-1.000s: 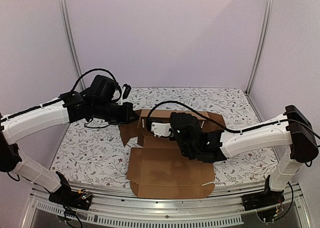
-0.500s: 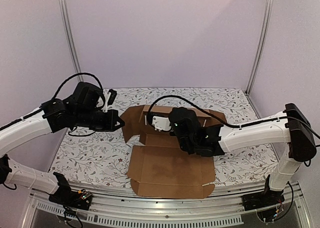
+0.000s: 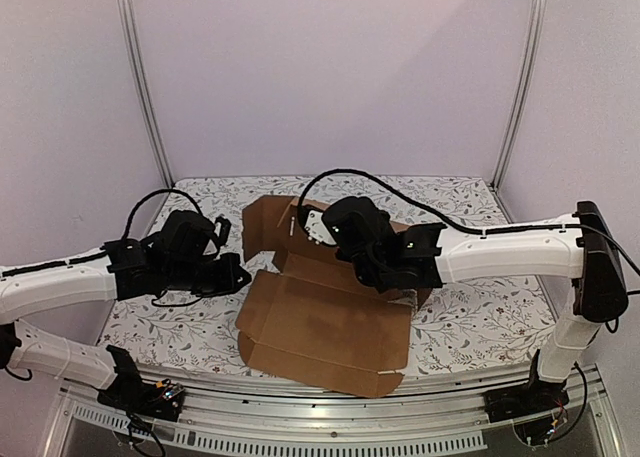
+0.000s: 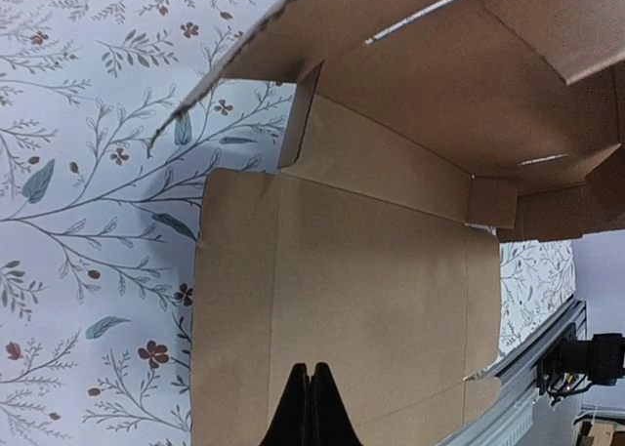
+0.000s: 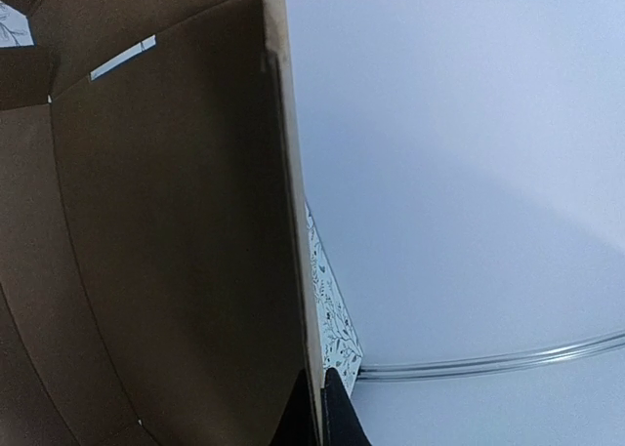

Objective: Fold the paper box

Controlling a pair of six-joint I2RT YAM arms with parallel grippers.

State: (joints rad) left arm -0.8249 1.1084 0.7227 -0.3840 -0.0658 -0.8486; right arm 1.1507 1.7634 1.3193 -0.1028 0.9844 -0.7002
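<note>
Your right claw (image 5: 319, 395) is clamped on a raised wall of the paper box (image 3: 325, 327); your left claw (image 4: 311, 399), clenched shut, sits just left of its flat panel near the desk's (image 3: 480, 317) front edge.

My overhead view is bright and evenly lit from above, with a lilac tint on the wall (image 3: 330, 77). The shadow under the paper box (image 3: 325, 322) is soft and pale. My left wrist view is crisp, though the left gripper (image 4: 311, 412) shows only as a black shape. In my right wrist view the cardboard looks dim against a bright, washed-out background.
</note>
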